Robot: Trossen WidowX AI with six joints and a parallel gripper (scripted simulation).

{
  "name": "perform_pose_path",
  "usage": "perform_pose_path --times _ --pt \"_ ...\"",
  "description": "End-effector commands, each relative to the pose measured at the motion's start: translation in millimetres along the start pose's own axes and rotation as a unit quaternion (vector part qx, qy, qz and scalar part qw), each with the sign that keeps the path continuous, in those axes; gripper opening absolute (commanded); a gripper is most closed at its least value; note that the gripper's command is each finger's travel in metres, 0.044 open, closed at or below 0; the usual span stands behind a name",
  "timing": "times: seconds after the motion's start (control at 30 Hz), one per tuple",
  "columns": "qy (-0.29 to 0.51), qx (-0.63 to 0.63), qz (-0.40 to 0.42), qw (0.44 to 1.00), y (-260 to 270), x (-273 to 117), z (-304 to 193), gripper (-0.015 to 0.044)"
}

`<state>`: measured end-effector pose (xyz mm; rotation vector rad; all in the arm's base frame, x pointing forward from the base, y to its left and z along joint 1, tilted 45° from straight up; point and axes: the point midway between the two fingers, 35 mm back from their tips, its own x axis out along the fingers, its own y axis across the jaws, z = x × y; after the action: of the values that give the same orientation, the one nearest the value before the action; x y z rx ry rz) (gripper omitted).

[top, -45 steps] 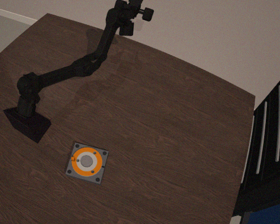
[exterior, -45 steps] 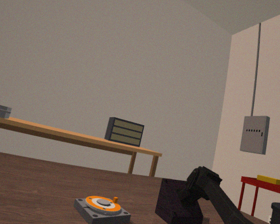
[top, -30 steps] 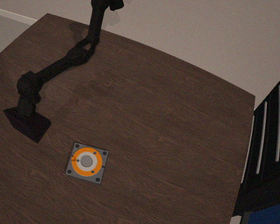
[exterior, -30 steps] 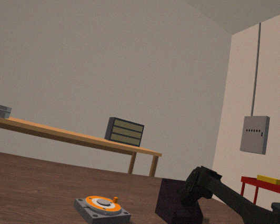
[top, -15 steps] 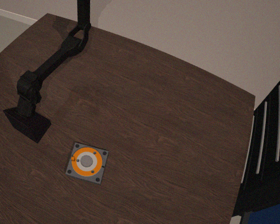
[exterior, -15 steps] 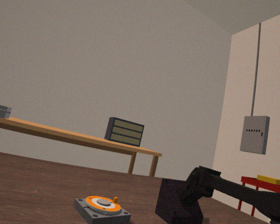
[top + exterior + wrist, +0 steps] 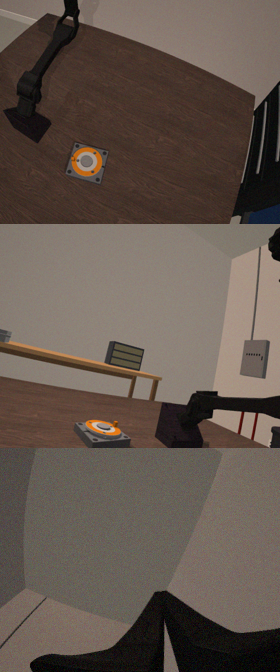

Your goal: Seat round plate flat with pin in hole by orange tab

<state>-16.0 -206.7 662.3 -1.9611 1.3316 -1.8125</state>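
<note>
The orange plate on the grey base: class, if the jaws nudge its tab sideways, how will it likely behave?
The orange plate looks rigid, so it should not flex. Threaded on the central post, it would probably rotate rather than slide off the grey base. Its small raised tab offers little contact, so a push might slip.

Plain grey wall (image 7: 105, 289) behind a light wooden side table (image 7: 79, 363) holding a dark drawer box (image 7: 124, 355); grey electrical box (image 7: 255, 358) with conduit on right wall, dark wood tabletop (image 7: 158, 118) in foreground.

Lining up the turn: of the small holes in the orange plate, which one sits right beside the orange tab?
The hole at the plate's left rim in the top view, just inward of the tab. The other two holes lie upper right and lower right.
</note>
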Motion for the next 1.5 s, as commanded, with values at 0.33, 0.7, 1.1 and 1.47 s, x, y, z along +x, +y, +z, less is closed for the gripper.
perform_pose_path --times 0.33,0.7,1.1,1.47 --pt "-0.279 0.164 0.219 0.920 136.3 -26.3 199.4 0.0000" --pt "-0.420 0.247 0.437 0.756 211.1 -140.4 329.4 0.0000" --pt "-0.488 0.251 0.686 0.477 248.6 -323.5 407.1 0.0000" --pt "-0.401 0.135 0.886 0.189 244.5 -494.4 388.3 0.0000"
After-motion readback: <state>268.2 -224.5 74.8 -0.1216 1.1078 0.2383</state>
